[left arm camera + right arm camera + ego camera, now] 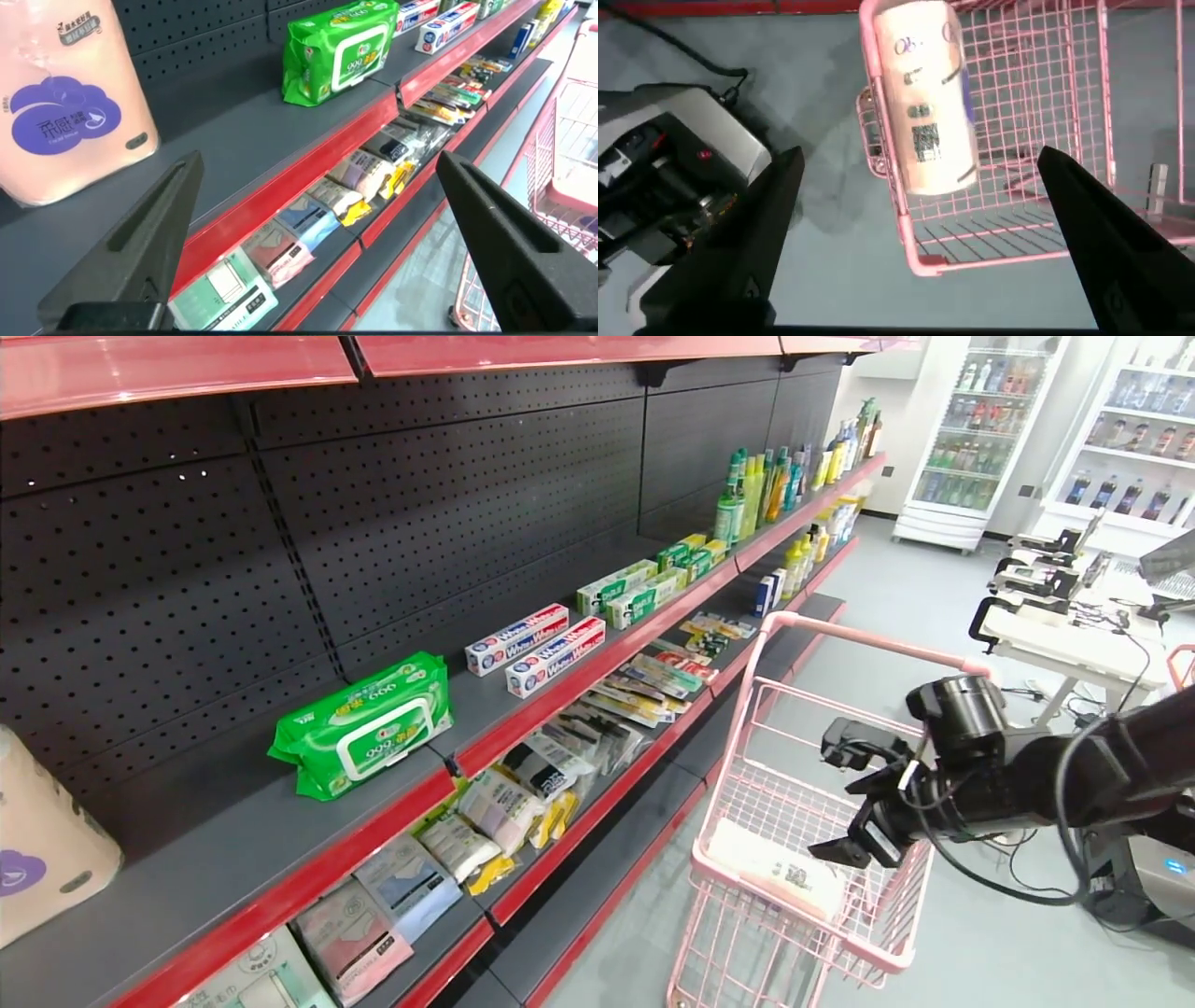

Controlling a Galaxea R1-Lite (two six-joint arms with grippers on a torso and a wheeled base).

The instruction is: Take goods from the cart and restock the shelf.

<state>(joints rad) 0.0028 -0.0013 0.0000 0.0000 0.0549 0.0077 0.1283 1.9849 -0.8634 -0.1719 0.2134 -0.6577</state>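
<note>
Two empty tools: your right gripper [845, 798] hangs splayed over the white pack [924, 103] in the pink cart [868, 640]. Your left gripper [320, 163] gapes wide before the shelf [215, 140].

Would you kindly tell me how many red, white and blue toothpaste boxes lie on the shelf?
2. One toothpaste box lies nearer the pegboard, the other by the shelf edge, both just beyond the green wipes pack. None looks hidden.
</note>
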